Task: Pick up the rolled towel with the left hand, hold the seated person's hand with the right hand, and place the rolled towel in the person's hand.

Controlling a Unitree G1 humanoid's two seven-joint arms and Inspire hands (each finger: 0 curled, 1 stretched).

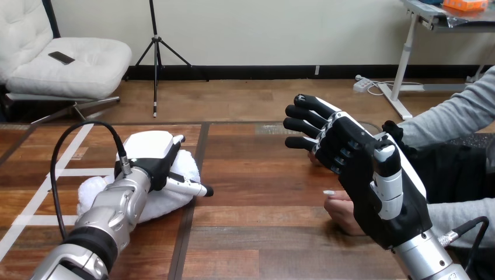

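Note:
The rolled white towel point(178, 170) lies on the table's left part. My left hand point(153, 158) rests on top of it, back upward, with its thumb straight and pointing right past the towel's edge; the fingers reach over the roll without closing round it. My right hand point(365, 172) is raised at the right, open, with its fingers straight and pointing left. Below it the person's hand point(343, 213) rests on the table, partly hidden by my palm. I cannot tell if the two touch. A second hand of the person point(316, 158) barely peeks out behind my right fingers.
The person's grey-sleeved arms point(452, 114) come in from the right edge. Bare wooden table point(257, 175) lies between the towel and the person's hands. White tape lines point(44, 192) cross the table at the far left.

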